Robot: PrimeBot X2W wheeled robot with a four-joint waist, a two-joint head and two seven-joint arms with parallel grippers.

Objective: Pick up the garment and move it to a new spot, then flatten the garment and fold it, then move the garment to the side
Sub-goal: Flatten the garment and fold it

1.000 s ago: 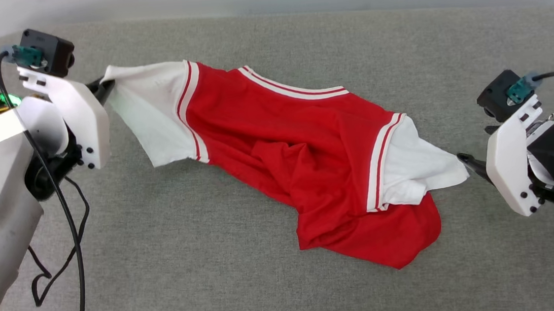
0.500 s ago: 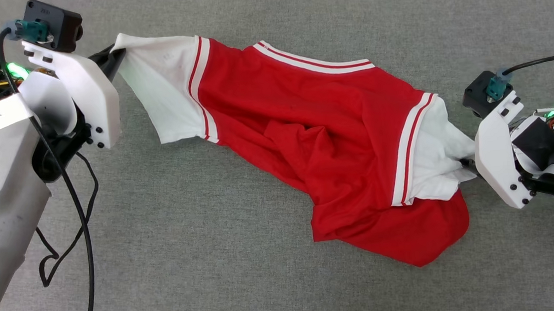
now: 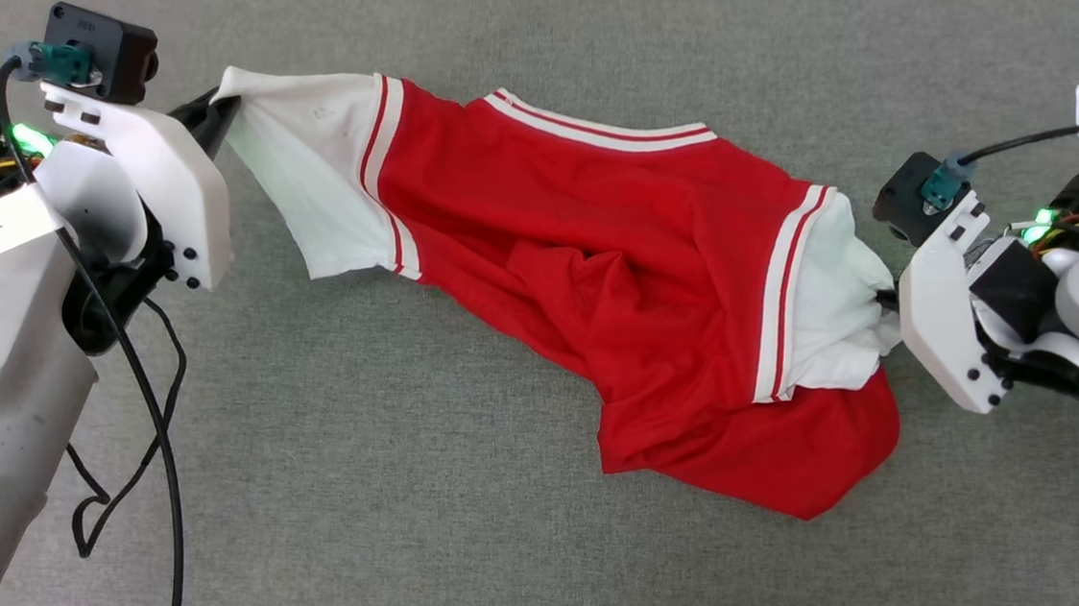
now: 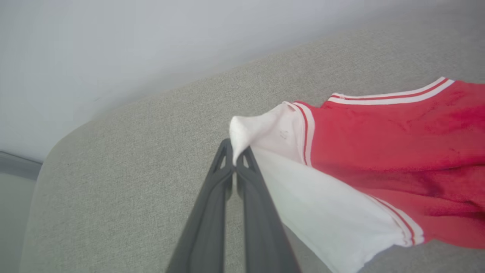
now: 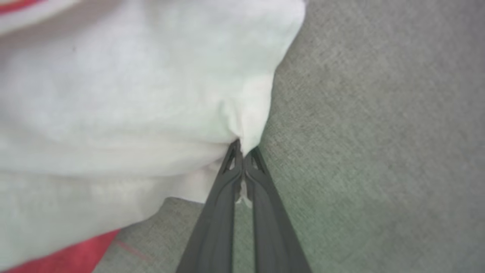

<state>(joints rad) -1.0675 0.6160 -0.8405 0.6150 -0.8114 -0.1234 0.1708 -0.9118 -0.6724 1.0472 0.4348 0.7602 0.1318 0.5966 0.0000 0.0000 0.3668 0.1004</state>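
Observation:
The garment, a red jersey with white sleeves and striped trim, lies stretched and rumpled across the grey cushion, plain red side up. My left gripper is shut on the tip of the white sleeve at the upper left; in the left wrist view the sleeve cloth is pinched between the dark fingers of that gripper. My right gripper is shut on the other white sleeve at the right. In the right wrist view its fingertips clamp a fold of white cloth.
The grey fabric cushion spreads wide in front of and behind the jersey. A black cable hangs from my left arm over the cushion at the left. A pale wall rises beyond the cushion's far edge.
My right gripper moved in onto the right sleeve and shut on it, bunching the white cloth. The left gripper kept its hold on the other sleeve. The camera shifted slightly.

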